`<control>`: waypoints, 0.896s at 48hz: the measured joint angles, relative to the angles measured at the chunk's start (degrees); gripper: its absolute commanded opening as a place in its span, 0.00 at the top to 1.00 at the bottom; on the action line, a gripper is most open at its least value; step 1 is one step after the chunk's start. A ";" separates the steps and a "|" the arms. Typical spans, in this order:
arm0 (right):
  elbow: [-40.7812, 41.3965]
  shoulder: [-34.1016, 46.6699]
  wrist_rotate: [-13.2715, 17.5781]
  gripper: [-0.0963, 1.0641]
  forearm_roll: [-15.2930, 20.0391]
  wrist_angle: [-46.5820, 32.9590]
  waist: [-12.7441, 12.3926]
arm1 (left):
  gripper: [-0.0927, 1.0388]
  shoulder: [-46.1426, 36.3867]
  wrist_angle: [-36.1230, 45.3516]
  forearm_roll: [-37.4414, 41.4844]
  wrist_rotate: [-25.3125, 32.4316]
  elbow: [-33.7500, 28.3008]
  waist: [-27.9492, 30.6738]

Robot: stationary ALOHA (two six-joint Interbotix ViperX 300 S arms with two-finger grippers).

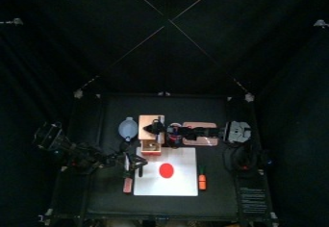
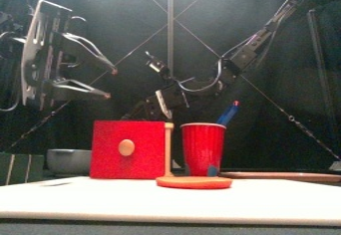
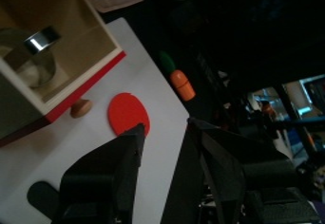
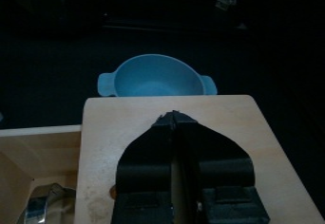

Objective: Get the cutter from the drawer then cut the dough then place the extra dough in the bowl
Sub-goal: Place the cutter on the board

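Cutter (image 3: 38, 41) in open drawer (image 3: 70, 73), orientation unclear; left jaws apart, right jaws together.

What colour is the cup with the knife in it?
Red. The cup shows best in the front view.

A red plastic cup (image 2: 204, 149) holds a blue toy knife (image 2: 229, 113). A small orange toy with a green end (image 3: 183, 82) lies at the edge of the white cutting board (image 3: 143, 78).
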 measured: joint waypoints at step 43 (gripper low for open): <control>0.44 -10.81 0.18 0.81 10.20 28.13 9.32 | 0.38 -12.22 -11.95 17.31 30.94 6.50 7.47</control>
